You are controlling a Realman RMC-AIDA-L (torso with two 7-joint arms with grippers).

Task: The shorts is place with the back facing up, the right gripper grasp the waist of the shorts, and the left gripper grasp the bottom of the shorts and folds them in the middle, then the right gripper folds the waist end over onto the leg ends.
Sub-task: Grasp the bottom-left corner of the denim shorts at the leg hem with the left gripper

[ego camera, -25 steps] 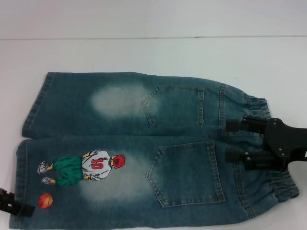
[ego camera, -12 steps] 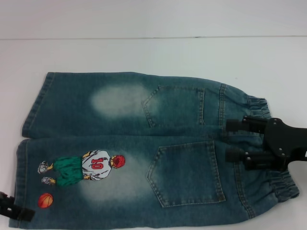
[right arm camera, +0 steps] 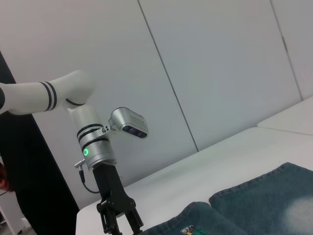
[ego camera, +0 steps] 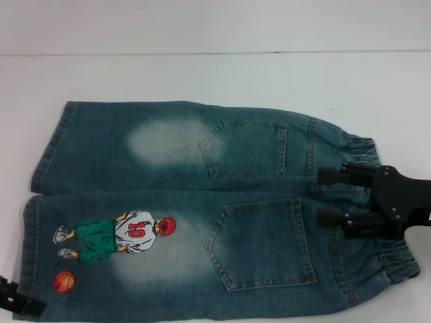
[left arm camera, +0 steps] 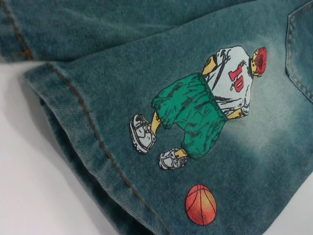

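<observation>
The blue denim shorts (ego camera: 202,202) lie flat on the white table, back pockets up, waist (ego camera: 397,262) to the right and leg hems (ego camera: 30,229) to the left. A basketball-player print (ego camera: 118,235) marks the near leg. My right gripper (ego camera: 326,197) hovers over the waist end, open, with nothing between its two black fingers. At the near leg's hem corner sits my left gripper (ego camera: 17,299), mostly cut off by the picture's edge. The right wrist view shows the left gripper (right arm camera: 120,227) with spread fingers beside the shorts (right arm camera: 254,200). The left wrist view shows the hem and print (left arm camera: 205,103).
The white table (ego camera: 215,74) stretches bare beyond the shorts toward a pale wall. A small orange basketball print (ego camera: 64,281) lies close to the left gripper. The table's near edge is out of view.
The left gripper has slid a little toward the near edge along the hem corner. The right gripper and the shorts have stayed still.
</observation>
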